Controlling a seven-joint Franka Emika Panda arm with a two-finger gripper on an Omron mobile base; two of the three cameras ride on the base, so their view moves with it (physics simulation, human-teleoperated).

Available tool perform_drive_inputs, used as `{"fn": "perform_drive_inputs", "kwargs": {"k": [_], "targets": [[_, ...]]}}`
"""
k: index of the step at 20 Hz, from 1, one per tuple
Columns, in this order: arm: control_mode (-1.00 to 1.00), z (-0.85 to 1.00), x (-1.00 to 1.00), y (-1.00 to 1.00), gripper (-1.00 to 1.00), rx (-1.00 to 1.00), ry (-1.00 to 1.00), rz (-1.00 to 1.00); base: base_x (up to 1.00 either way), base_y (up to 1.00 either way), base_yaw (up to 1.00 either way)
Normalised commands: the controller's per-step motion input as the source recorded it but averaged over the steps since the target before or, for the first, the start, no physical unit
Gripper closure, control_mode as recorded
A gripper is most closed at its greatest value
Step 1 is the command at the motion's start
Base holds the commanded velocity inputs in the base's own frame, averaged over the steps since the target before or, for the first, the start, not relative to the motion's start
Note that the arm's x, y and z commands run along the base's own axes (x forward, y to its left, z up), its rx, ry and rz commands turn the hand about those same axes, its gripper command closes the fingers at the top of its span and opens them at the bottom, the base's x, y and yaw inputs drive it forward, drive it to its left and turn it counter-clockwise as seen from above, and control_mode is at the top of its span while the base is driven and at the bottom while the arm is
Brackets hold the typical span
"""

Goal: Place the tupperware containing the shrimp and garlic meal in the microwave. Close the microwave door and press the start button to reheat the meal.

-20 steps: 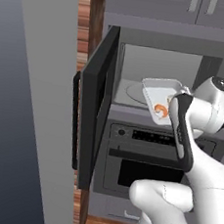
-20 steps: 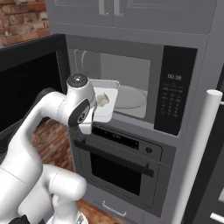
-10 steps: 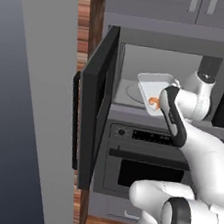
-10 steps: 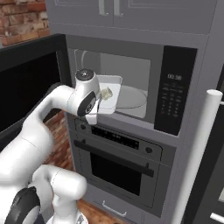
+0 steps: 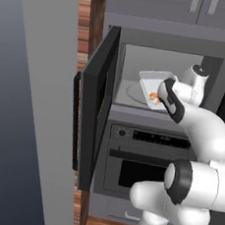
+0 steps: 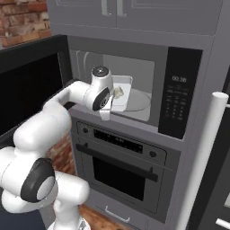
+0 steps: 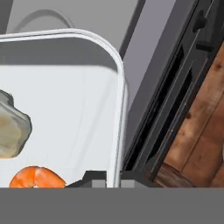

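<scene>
— From behind on the left, what do you see?
— The microwave [image 5: 167, 81] stands open, its microwave door [image 5: 96, 107] swung out to the left, edge-on to me. The white arm reaches up into the opening, and the pincer [image 5: 158, 96] holds the tupperware [image 5: 151, 84] by its near rim, tilted, over the front of the glass turntable [image 5: 134, 93]. An orange shrimp [image 5: 154, 98] shows in the tray right by the hand. The oven [image 5: 146, 163] sits just below.

— And from the right?
— The same tray [image 6: 121, 92] sits at the mouth of the cavity, partly behind the wrist. A pale garlic bulb [image 6: 118, 91] lies in it. The turntable [image 6: 137, 101] is under and beyond it, and the black keypad panel [image 6: 177, 96] stands to the right of the cavity. The door [image 6: 31, 85] fills the left side, its window dark.

— Is the pincer clenched?
— From the hand's own camera, yes: its two dark tips [image 7: 94, 179] sit either side of the tray's rim [image 7: 119, 109], closed tight on it. The shrimp [image 7: 36, 176] lies just beside the tips, the garlic [image 7: 12, 129] a little farther in. Past the rim I see the grey cavity wall and, to the right, the dark door edge [image 7: 175, 87] and some brown wood.
</scene>
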Motion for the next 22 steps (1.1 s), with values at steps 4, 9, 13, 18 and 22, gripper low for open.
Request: {"fn": "perform_drive_inputs", "kwargs": {"k": [4,9,13,18,22], "targets": [[-1.00,-0.23,0.45,-0.13,1.00,0.00,0.02,0.00,0.00,0.00,0.00],[-1.00,-0.35,0.38,-0.12,1.00,0.00,0.00,0.00,0.00,0.00,0.00],[-1.00,-0.22,0.45,-0.16,1.00,0.00,0.00,0.00,0.00,0.00,0.00],[-1.00,-0.03,0.53,-0.27,1.00,0.00,0.01,0.00,0.00,0.00,0.00],[-1.00,0.00,0.63,-0.17,1.00,0.00,0.04,0.00,0.00,0.00,0.00]]}}
